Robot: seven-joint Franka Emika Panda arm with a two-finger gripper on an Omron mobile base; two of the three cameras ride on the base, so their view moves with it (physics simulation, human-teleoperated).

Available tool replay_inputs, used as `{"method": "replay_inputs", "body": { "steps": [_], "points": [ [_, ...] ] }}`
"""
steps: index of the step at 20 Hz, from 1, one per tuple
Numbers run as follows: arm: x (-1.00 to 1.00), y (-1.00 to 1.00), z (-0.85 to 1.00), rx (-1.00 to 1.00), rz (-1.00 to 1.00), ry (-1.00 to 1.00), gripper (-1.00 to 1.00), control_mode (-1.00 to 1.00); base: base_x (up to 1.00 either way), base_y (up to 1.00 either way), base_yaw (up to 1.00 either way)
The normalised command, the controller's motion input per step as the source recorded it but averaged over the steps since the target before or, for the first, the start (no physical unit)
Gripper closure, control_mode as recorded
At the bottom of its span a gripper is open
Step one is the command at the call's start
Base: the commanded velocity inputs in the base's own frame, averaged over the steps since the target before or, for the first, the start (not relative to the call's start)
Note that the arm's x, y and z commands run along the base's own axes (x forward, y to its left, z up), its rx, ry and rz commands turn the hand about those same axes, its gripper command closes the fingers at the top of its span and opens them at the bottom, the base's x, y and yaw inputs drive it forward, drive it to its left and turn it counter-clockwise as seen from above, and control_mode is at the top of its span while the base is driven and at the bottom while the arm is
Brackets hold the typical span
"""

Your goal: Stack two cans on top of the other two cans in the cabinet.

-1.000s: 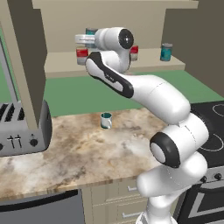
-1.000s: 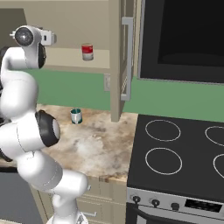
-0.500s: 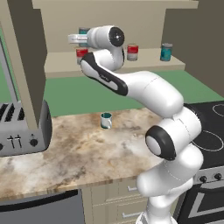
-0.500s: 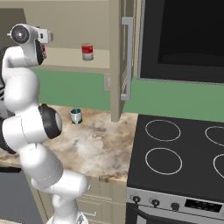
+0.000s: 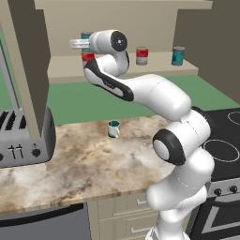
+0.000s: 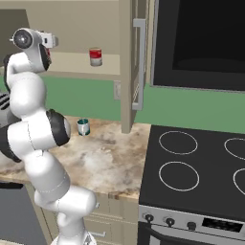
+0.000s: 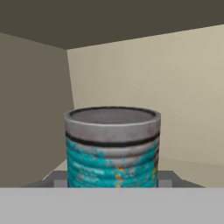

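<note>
Since a second ago your white arm has swung its hand further left along the shelf, and the teal-labelled tin with grey metal rims [image 7: 113,146] has gone with it. You now have that tin clamped between the two light grey fingers of the gripper [image 5: 82,44], the jaws closed on its sides; in the hand view the fingers [image 7: 55,179] sit against either side of its lower body. In the left base view the held tin [image 5: 86,35] is high at the left end of the beige wall cabinet [image 5: 61,65], directly above a red-and-white-labelled tin [image 5: 87,57] standing on the tan shelf board. Whether the two are touching cannot be told.

Note the other stock on the same shelf: a second red-and-white-labelled tin [image 5: 141,56] near the middle, also seen in the right base view [image 6: 95,57], and a second teal-labelled tin [image 5: 177,55] at the right end, well apart from each other and both upright.

Labels: worn teal print with small orange specks on the held tin; no brand or lettering is legible on any tin.

On the marbled stone counter [image 5: 84,164] below, a teal-and-white mug [image 5: 113,129] stands upright, and a silver toaster [image 5: 26,136] sits at the left edge.
</note>
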Motion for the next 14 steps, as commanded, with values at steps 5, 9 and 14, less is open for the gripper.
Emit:
{"method": "replay_inputs", "body": {
  "steps": [5, 9, 14],
  "points": [
    [0.14, 0.00, -0.01, -0.04, 0.00, 0.00, 1.00, -1.00, 0.00, 0.00, 0.00],
    [0.03, 0.00, 0.00, -0.03, 0.00, 0.00, 1.00, -1.00, 0.00, 0.00, 0.00],
    [0.00, 0.00, 0.00, 0.00, 0.00, 0.00, 1.00, -1.00, 0.00, 0.00, 0.00]
  ]
}}
